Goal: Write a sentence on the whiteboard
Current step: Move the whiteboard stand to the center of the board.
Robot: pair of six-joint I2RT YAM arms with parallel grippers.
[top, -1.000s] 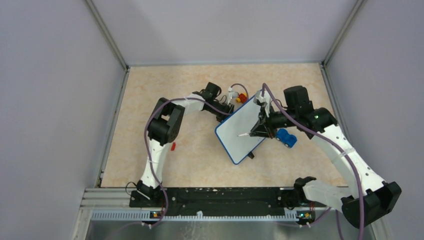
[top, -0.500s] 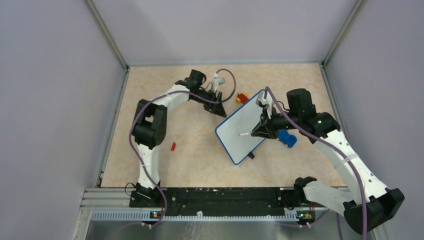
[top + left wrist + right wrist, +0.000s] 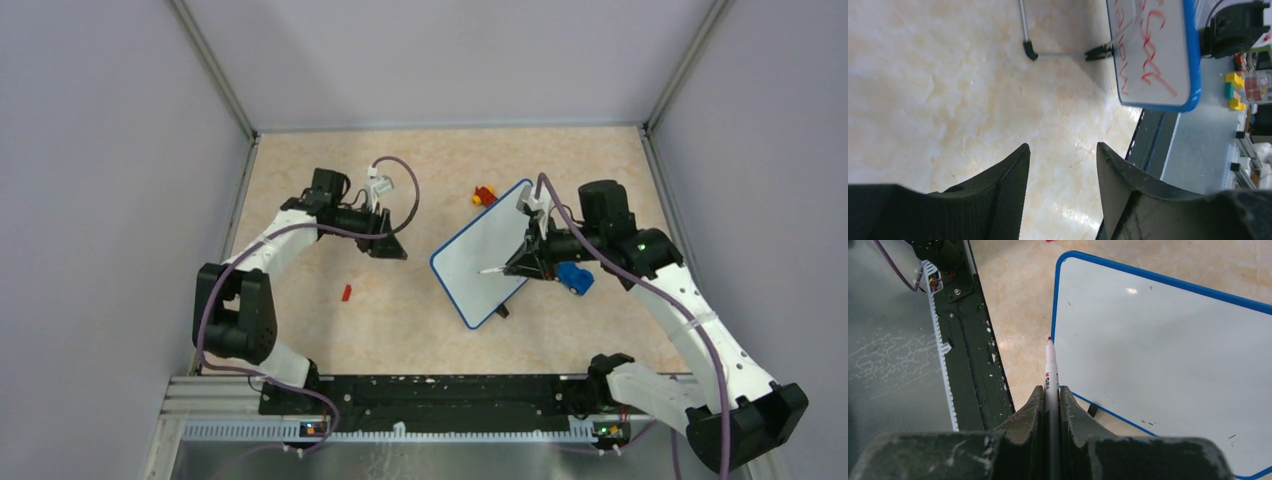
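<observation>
The whiteboard [image 3: 480, 265], blue-rimmed, stands tilted on the table right of centre. Its face is blank white in the top view and in the right wrist view [image 3: 1168, 340]. In the left wrist view the board [image 3: 1168, 75] shows red handwriting on its back, the side facing that camera. My right gripper [image 3: 522, 262] is shut on a marker [image 3: 1050, 365] with a red tip, which points at the board's near-left edge. I cannot tell whether the tip touches the board. My left gripper [image 3: 390, 245] is open and empty above bare table, well left of the board.
A blue toy car [image 3: 573, 275] lies by the board's right edge, under my right arm. A small red and yellow toy [image 3: 485, 195] sits behind the board. A red marker cap [image 3: 346, 293] lies on the table at centre left. The board's wire stand [image 3: 1028, 47] shows in the left wrist view.
My left arm has swung left, from the board's left corner to the left middle of the table. My right gripper and the marker have barely moved.
</observation>
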